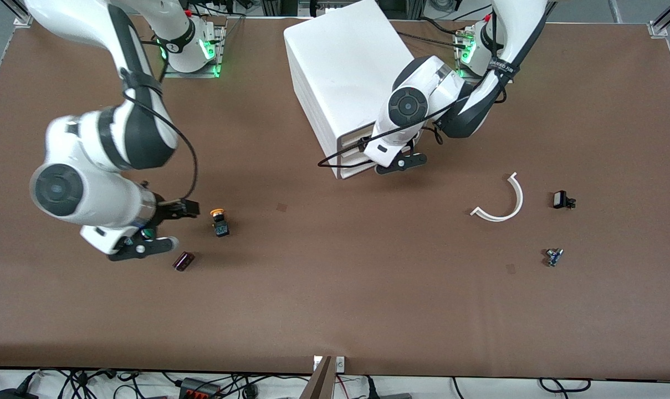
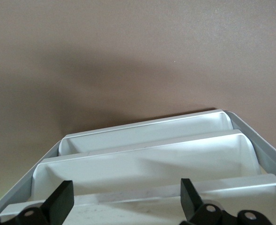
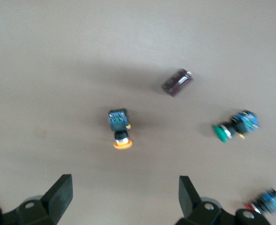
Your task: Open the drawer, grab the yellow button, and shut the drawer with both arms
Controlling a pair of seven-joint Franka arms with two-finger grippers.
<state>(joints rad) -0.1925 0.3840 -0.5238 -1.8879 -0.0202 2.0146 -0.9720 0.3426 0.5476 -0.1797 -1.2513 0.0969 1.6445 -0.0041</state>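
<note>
Lying on the bare table (image 1: 335, 288) toward the right arm's end, the button (image 1: 220, 220) pointed its orange cap at the robots' bases, long axis running from cap to body, with the spread right gripper (image 1: 168, 227) empty high above the table, off to one side of it. In the left wrist view the spread left gripper (image 2: 124, 199) hung at the drawer (image 2: 142, 161) fronts, but closing was not next, with the button still on the table; whether the top drawer stood ajar was unclear. The right wrist view showed the button (image 3: 119, 129) apart from its green-capped (image 3: 232, 127) and red-capped (image 3: 268, 201) neighbours.

Red-capped button (image 3: 269, 201) cut by right wrist view edge; green-capped button (image 3: 234, 126) blurred; cabinet's (image 1: 346, 72) drawer fronts partly hidden under left arm.
</note>
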